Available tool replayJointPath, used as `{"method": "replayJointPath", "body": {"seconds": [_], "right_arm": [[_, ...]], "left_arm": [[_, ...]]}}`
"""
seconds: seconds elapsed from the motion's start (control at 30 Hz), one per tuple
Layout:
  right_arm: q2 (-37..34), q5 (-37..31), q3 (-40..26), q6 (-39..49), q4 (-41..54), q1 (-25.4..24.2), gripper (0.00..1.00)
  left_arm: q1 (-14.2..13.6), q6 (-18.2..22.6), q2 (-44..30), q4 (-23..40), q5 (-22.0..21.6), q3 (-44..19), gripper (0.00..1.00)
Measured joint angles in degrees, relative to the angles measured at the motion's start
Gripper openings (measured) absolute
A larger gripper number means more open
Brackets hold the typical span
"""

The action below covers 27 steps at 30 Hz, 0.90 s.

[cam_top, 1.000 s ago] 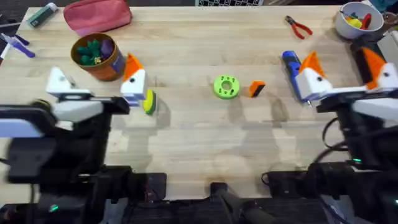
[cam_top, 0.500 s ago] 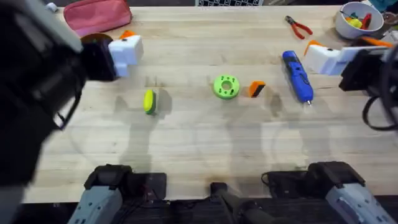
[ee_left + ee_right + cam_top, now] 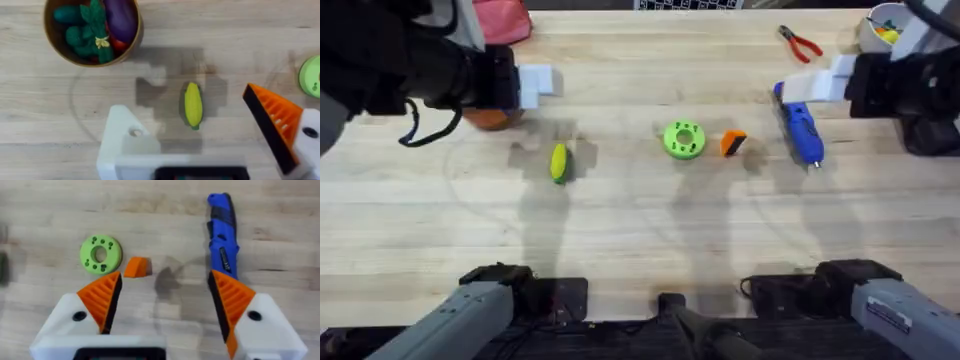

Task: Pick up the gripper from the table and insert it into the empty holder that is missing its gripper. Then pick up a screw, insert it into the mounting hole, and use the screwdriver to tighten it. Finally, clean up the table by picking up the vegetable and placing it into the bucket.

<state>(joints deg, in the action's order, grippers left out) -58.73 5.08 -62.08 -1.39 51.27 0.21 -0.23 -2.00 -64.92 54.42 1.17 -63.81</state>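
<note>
A light wooden surface (image 3: 640,240) seen from above, with two robot arms raised over its far half.

Nearest the camera among the objects, at about 9 o'clock from the surface's centre, lies the vegetable (image 3: 559,163), a small yellow-green toy corn cob, its long axis running near to far.

At the centre sits a bright green disc with holes (image 3: 683,140). Just beside it, at 3 o'clock, lies the gripper (image 3: 733,143), a loose orange wedge pad. Farther toward 3 o'clock lies the blue screwdriver (image 3: 799,124), long axis near to far, metal tip toward the camera.

The right gripper (image 3: 165,305) hangs above these, fingers wide apart and holding nothing, both bearing orange pads. In its wrist view the orange wedge lies just ahead of one finger, the screwdriver ahead of the other. The right arm is the nearer one to the wedge, and nothing blocks the way down, though the disc sits close.

The left gripper (image 3: 210,135) hovers over the corn, fingers spread and empty. One finger is the empty holder (image 3: 127,142), a bare white mount with a visible hole; the other carries an orange pad.

Farther off at 10 o'clock stands the bucket (image 3: 92,30), already holding toy vegetables, with a pink pouch (image 3: 502,20) beyond. At 2 o'clock lie red-handled pliers (image 3: 801,43) and a white bowl (image 3: 880,28).
</note>
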Motion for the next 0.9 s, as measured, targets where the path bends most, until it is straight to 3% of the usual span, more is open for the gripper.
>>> {"method": "replayJointPath", "body": {"seconds": [0.27,0.57,0.63,0.73,0.9], "right_arm": [[-0.9,1.4,0.0,-0.3,3.1,0.0,0.991],[-0.9,1.4,0.0,-0.3,4.1,0.0,0.991],[-0.9,1.4,0.0,-0.3,4.1,0.0,0.991],[-0.9,1.4,0.0,-0.3,4.1,0.0,0.992],[-0.9,1.4,0.0,-0.3,4.1,0.0,0.991]], "left_arm": [[0.0,0.0,-1.0,2.7,0.8,0.0,0.985],[0.0,-1.9,-1.0,11.4,1.0,0.0,0.985],[0.0,-2.7,-1.0,11.1,1.2,0.5,0.986],[-0.2,-4.2,-2.0,6.4,2.7,6.7,0.988],[-2.1,-4.5,-7.6,5.1,3.6,8.6,0.988]]}}
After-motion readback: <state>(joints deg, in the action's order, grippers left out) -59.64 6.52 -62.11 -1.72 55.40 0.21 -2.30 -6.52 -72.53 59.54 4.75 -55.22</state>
